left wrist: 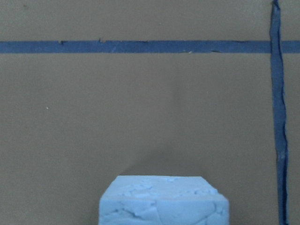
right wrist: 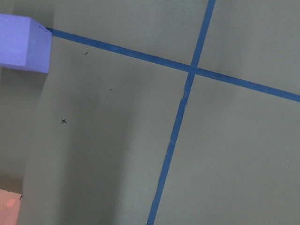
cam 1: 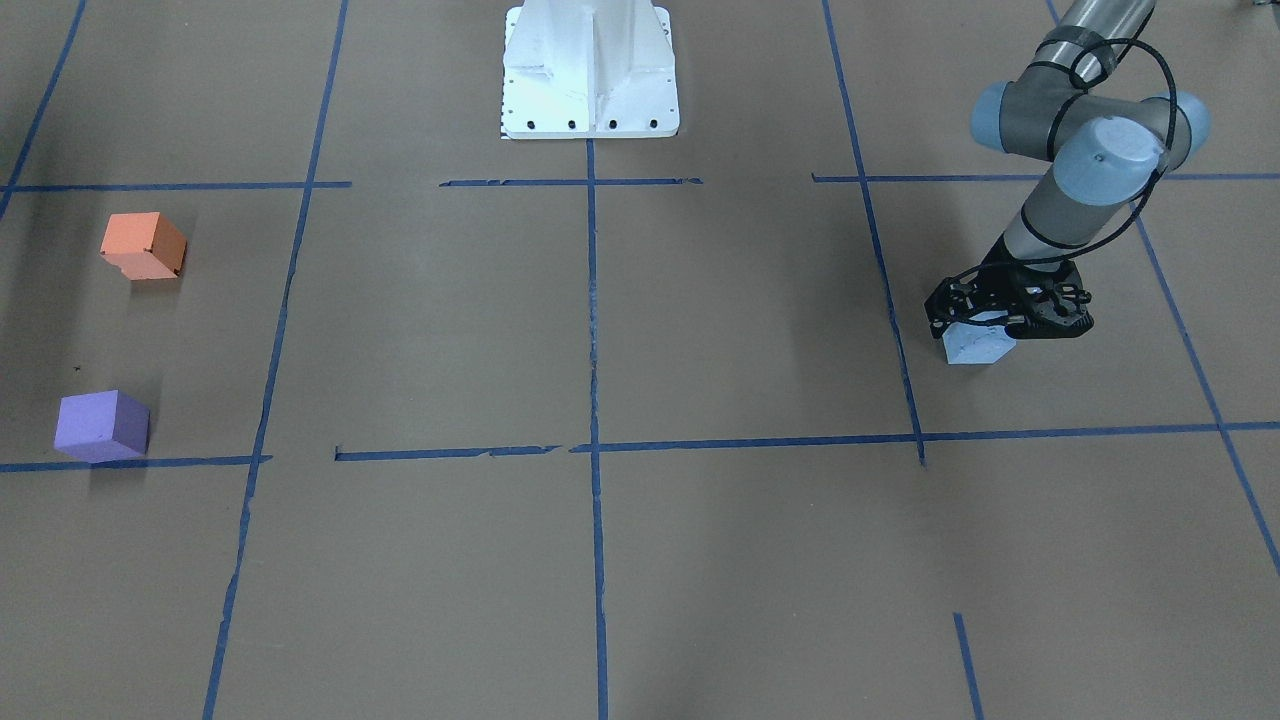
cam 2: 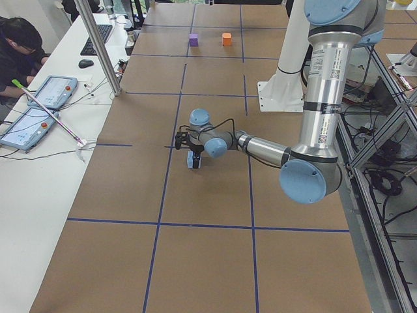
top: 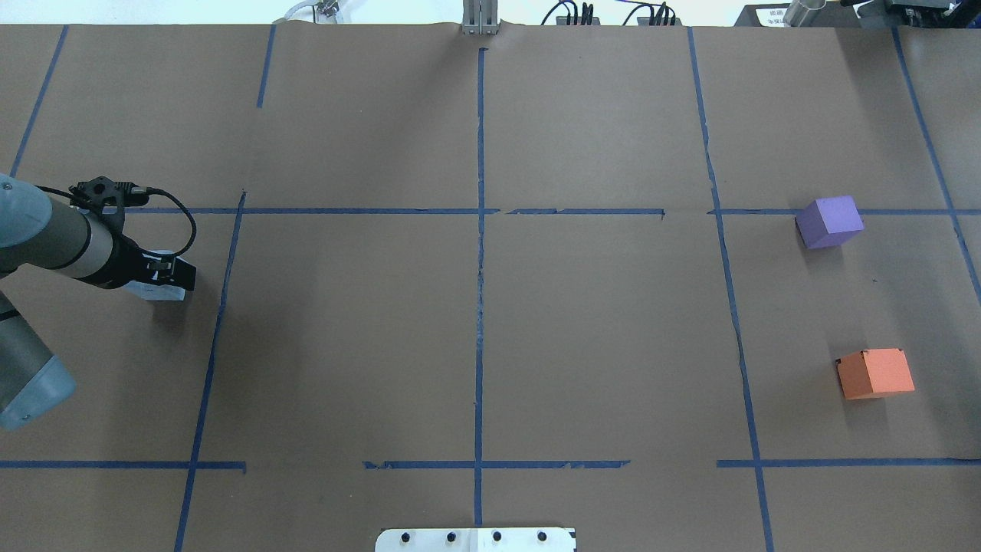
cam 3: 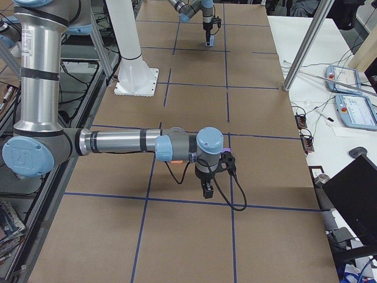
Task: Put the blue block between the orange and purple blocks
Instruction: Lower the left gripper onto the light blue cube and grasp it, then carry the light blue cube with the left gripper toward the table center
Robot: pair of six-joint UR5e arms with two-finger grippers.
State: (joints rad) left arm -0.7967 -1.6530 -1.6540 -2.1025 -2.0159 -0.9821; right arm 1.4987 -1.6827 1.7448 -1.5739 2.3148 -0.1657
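The light blue block (cam 1: 978, 345) sits between the fingers of my left gripper (cam 1: 1003, 325), which is just starting to close on it at or just above the table. It fills the bottom of the left wrist view (left wrist: 164, 202) and is mostly hidden under the gripper (top: 165, 277) in the overhead view. The orange block (top: 875, 373) and purple block (top: 829, 221) lie far across the table, apart from each other with bare paper between them. My right gripper (cam 3: 207, 190) hangs well above the table beside them. I cannot tell whether it is open or shut. The right wrist view shows the purple block (right wrist: 23, 43) and an orange corner (right wrist: 8, 208).
Brown paper with blue tape lines (top: 480, 268) covers the table. The white robot base (cam 1: 590, 70) stands at the middle of the robot's side. An operator's desk with tablets (cam 2: 49, 91) and a metal pole (cam 2: 101, 45) runs along the far side.
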